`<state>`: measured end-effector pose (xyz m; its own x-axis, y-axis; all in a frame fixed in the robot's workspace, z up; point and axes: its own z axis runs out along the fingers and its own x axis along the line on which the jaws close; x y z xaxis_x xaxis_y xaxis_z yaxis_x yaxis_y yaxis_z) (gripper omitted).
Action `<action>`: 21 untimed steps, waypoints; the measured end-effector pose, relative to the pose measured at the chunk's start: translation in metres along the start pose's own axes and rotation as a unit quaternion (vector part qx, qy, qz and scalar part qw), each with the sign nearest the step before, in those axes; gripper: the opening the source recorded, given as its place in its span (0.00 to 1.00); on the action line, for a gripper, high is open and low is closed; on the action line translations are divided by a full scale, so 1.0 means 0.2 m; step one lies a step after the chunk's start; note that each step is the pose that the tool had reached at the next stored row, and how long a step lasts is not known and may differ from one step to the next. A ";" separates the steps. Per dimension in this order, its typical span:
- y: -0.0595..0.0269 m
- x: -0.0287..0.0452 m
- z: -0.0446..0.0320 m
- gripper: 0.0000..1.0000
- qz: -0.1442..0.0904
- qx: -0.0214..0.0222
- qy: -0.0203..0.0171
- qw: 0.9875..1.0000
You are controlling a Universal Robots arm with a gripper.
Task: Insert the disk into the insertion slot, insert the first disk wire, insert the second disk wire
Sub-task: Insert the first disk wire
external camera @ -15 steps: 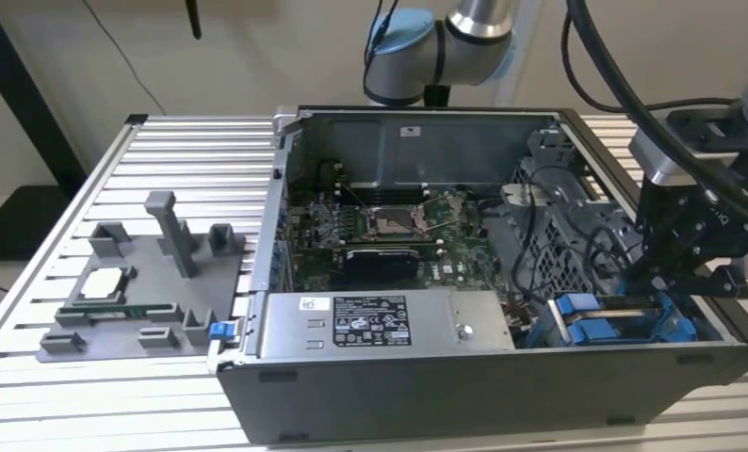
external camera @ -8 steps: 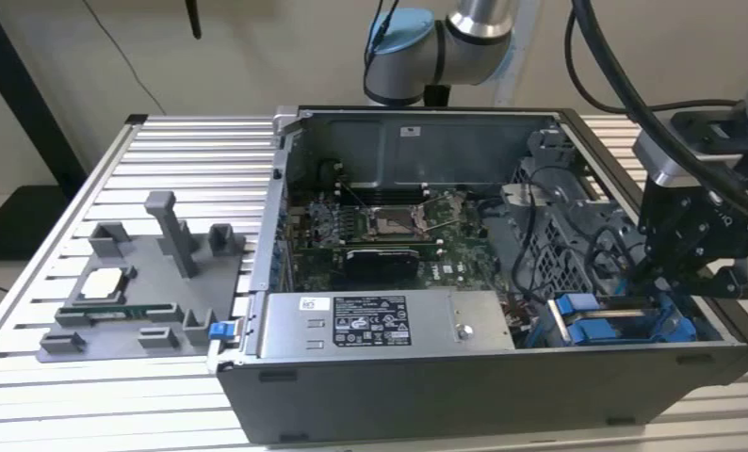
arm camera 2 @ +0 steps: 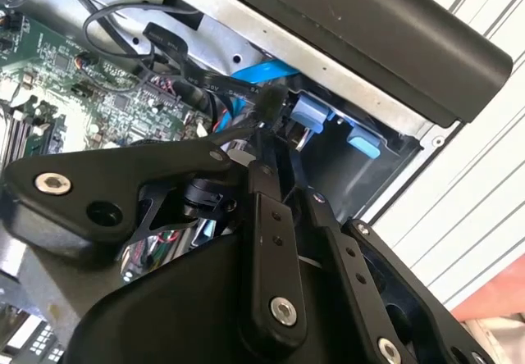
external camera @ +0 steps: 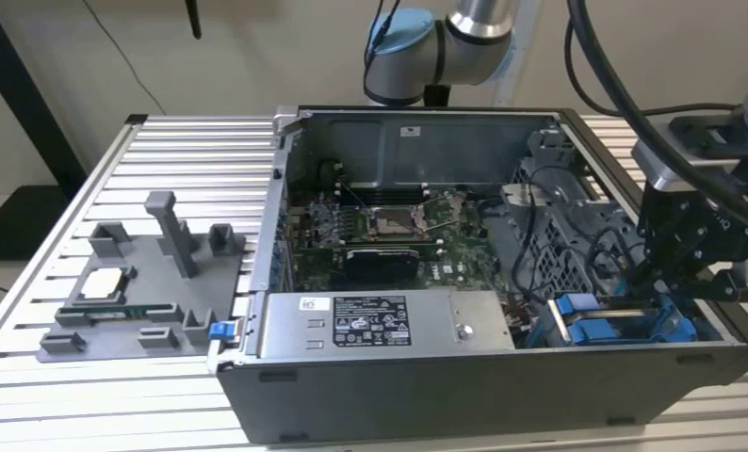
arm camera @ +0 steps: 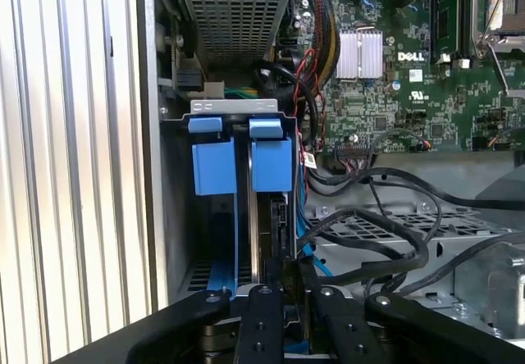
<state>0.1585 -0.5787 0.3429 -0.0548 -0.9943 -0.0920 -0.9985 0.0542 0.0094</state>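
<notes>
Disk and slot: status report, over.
Copy: gripper low, right at the disk. That disk sits edge-on in the insertion slot, depth unclear. Loose black cables lie beside the slot, not across it.

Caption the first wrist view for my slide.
Gripper lined up with the blue-framed disk seated in the cage slot, wires and motherboard alongside.

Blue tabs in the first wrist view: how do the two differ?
The wall-side tab fronts an open bay; the board-side tab has a dark slab behind it. The gripper lines up with the board-side tab, not the wall-side tab. Both: same blue, same shape, side by side on the grey cage.
</notes>
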 end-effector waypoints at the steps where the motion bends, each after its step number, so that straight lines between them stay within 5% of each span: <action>1: -0.001 0.000 0.001 0.00 0.000 0.000 0.000 1.000; 21: -0.009 0.001 0.021 0.00 0.000 0.000 0.000 1.000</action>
<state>0.1603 -0.5787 0.3387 -0.0548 -0.9943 -0.0917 -0.9985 0.0542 0.0093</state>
